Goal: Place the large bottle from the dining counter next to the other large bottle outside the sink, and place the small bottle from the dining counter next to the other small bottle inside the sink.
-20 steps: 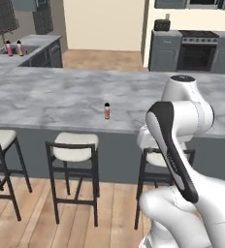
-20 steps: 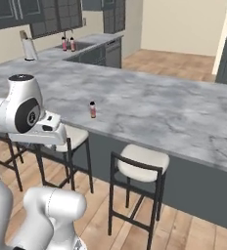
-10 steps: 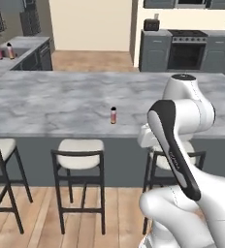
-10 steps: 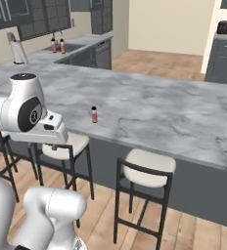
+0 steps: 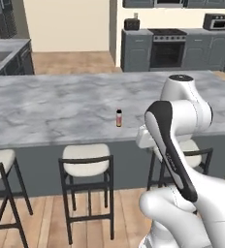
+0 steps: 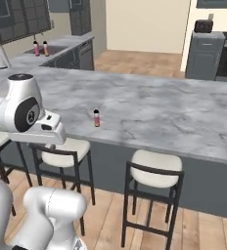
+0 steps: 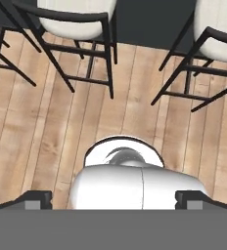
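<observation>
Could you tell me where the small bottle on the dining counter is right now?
The small bottle stands upright on the grey marble dining counter near its front edge, above the bar stools, left of the arm in the left base view.

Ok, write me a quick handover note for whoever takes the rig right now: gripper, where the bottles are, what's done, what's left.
Gripper: open, holding nothing, pointing down at the wood floor in front of the stools.
Small bottle: upright on the dining counter, near its front edge, untouched.
Two bottles stand at the far counter on the left; their sizes and the sink are too small to make out.
No large bottle can be made out on the dining counter.
Done: large bottle placed.
Left: small bottle placement.
</observation>
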Robot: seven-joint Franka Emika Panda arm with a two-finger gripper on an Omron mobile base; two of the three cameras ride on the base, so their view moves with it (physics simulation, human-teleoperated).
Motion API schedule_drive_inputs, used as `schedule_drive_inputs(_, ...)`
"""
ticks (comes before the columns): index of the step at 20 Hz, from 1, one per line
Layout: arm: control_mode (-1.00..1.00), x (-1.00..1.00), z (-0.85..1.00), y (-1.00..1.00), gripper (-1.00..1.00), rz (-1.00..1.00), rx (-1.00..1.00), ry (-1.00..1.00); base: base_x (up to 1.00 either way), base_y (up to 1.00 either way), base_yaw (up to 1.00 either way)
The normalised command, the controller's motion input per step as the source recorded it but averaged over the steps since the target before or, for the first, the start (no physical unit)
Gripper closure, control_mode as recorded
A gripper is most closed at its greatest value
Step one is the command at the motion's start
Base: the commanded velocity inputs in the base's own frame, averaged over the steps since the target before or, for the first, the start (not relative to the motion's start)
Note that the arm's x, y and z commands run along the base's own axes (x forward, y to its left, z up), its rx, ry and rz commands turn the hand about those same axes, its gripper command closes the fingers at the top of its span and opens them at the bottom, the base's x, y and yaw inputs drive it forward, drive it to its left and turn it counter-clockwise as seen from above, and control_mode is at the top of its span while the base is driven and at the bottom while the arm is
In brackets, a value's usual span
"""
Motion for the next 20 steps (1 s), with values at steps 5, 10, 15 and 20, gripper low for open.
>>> schedule_drive_inputs(5,1.0,0.0,0.0,0.0,-1.0,0.0,0.0,0.0,0.02,-0.22,-0.11)
schedule_drive_inputs(10,1.0,0.0,0.0,0.0,-1.0,0.0,0.0,0.0,0.48,0.0,-0.1)
schedule_drive_inputs(15,1.0,0.0,0.0,0.0,-1.0,0.0,0.0,0.0,0.79,0.01,-0.13)
schedule_drive_inputs(20,1.0,0.0,0.0,0.0,-1.0,0.0,0.0,0.0,0.59,0.01,-0.29)
